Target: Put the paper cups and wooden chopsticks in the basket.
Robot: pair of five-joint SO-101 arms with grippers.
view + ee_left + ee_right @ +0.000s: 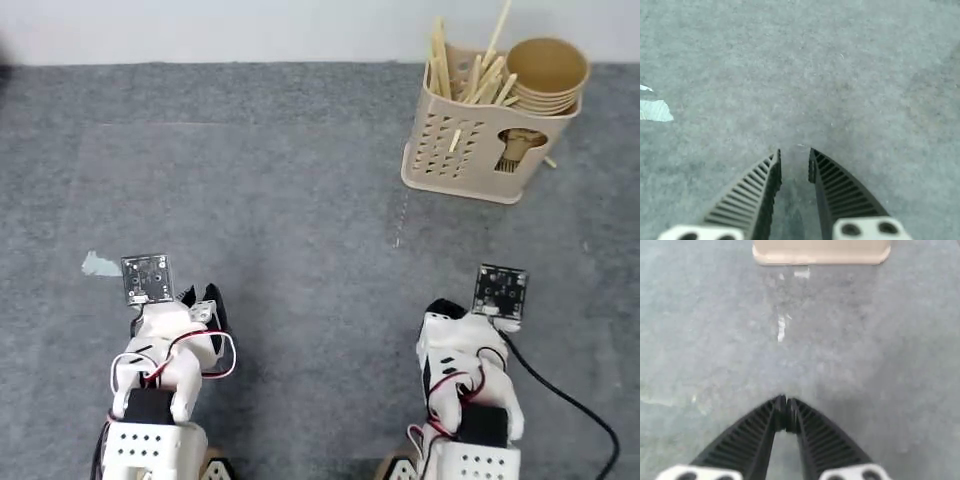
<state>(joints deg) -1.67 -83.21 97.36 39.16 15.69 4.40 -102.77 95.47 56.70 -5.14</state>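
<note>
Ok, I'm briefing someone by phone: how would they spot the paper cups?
Find the beige perforated basket at the far right of the grey mat. The paper cups sit nested in its right compartment, round and tan, unlike the thin wooden chopsticks beside them.

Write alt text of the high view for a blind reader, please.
A beige basket at the far right of the grey mat holds stacked paper cups and wooden chopsticks. The left arm and right arm sit at the near edge.
</note>
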